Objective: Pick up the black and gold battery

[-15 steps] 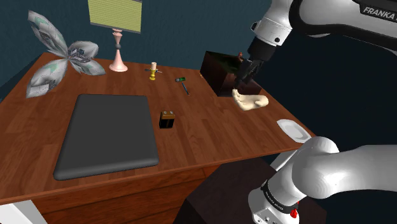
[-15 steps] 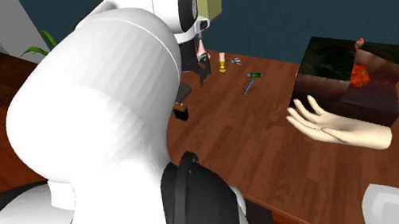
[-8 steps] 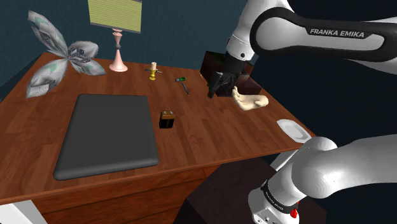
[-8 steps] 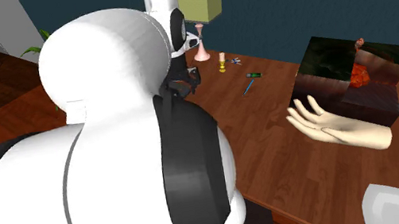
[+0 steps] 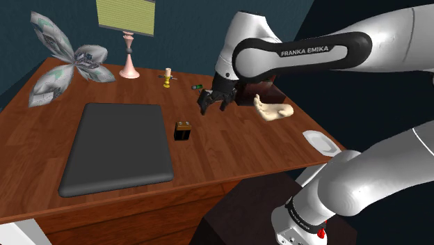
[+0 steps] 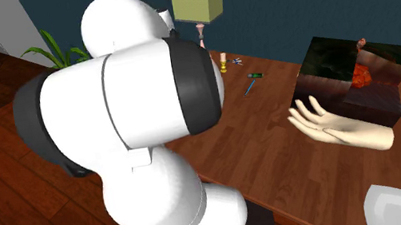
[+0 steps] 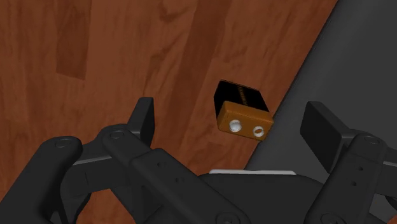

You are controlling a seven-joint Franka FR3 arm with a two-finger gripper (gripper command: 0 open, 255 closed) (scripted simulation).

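Gripper (image 5: 214, 103) hovers above the table (image 5: 229, 149), fingers (image 7: 145, 118) spread wide and empty. From it the battery (image 5: 183, 131) lies toward the shoulder view's left and nearer the camera, on the wood just beside the grey mat's (image 5: 118, 146) right edge. It seems to stand upright, gold terminal end up, long axis vertical, ahead of the open gap and untouched.
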